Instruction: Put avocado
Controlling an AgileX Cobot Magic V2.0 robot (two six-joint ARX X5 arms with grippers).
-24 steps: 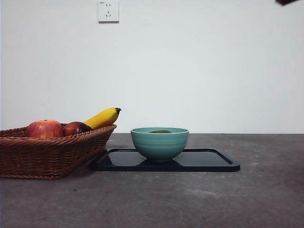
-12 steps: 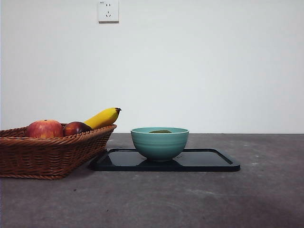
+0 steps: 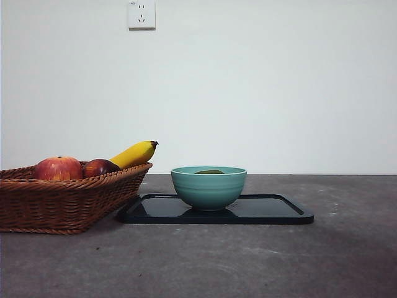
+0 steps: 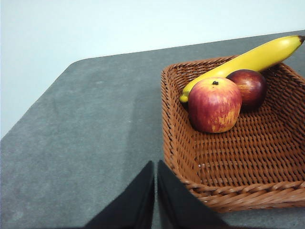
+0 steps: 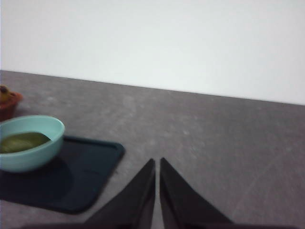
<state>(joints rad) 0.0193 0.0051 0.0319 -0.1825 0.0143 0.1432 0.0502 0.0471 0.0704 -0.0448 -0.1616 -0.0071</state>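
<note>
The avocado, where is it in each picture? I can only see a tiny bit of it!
Front view: the avocado just peeks over the rim of the bowl on the tray.
Left wrist view: not in it; only the basket of fruit shows.
Right wrist view: avocado lies inside the bowl.
Shared landmark: the bowl on the tray.

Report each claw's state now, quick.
Left claw: closed, holding nothing, beside the wicker basket.
Right claw: closed, holding nothing, above the table.

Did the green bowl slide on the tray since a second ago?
No. The teal bowl sits at the same spot on the black tray, just as far from the basket.
</note>
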